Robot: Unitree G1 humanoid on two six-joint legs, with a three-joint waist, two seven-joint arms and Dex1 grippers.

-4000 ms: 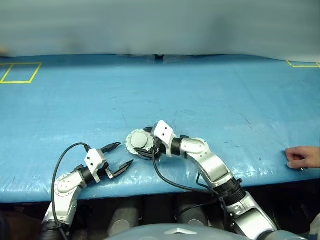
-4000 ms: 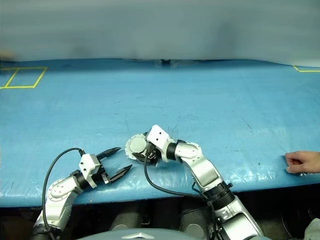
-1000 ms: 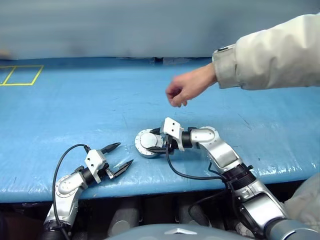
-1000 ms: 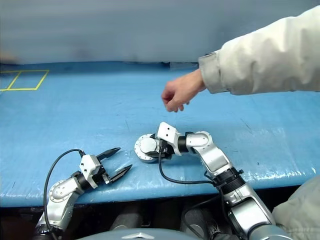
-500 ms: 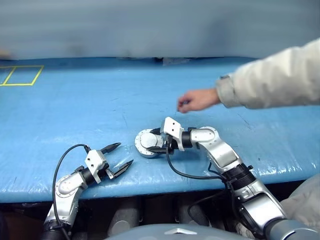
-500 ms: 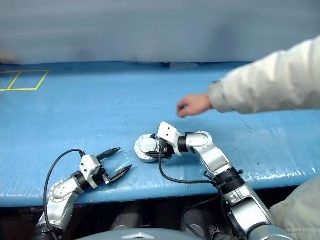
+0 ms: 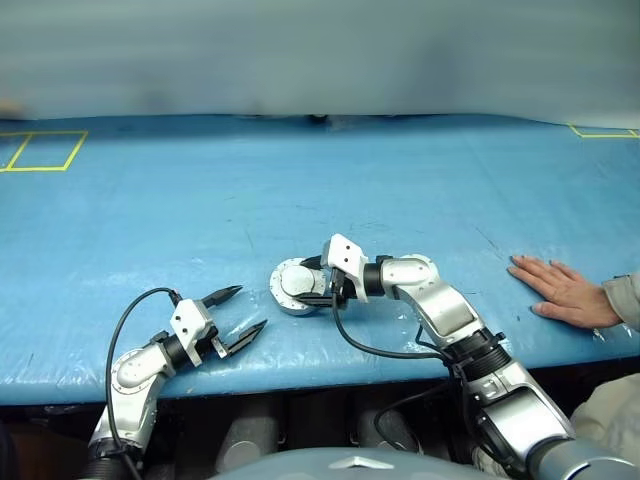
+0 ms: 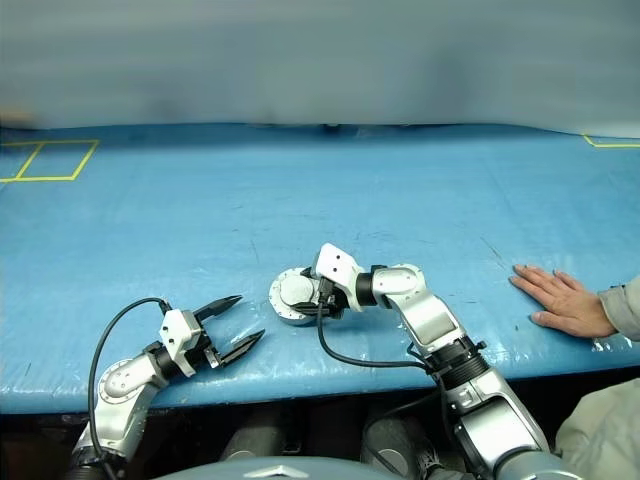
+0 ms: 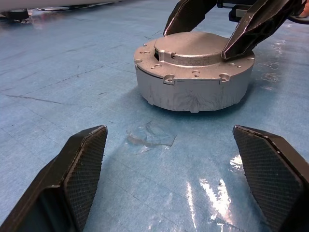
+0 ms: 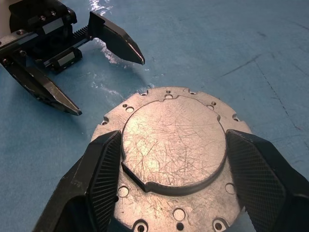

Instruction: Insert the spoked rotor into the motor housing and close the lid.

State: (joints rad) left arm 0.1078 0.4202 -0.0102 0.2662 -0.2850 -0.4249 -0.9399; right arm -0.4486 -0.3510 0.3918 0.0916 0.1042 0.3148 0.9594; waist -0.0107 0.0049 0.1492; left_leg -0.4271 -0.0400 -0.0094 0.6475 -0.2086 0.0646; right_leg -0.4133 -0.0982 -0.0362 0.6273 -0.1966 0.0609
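The motor housing [image 9: 193,92], a round silver cup, stands on the blue table a short way ahead of my left gripper. The lid [image 10: 174,140], a flat silver disc with a raised hub, lies level on top of it. My right gripper [image 7: 318,290] reaches in from the right, its two fingers set against opposite sides of the hub, shut on the lid. My left gripper [image 7: 252,307] hovers near the table's front edge, left of the housing, open and holding nothing. The spoked rotor is hidden.
A person's hand [image 7: 560,290] lies flat on the table [image 7: 400,180] at the right, near the front edge. Yellow tape squares [image 7: 40,150] mark the far left corner.
The person's arm, reaching over the table behind the housing, has drawn back to the right; the hand now rests flat on the table. Both grippers and the housing have stayed put.
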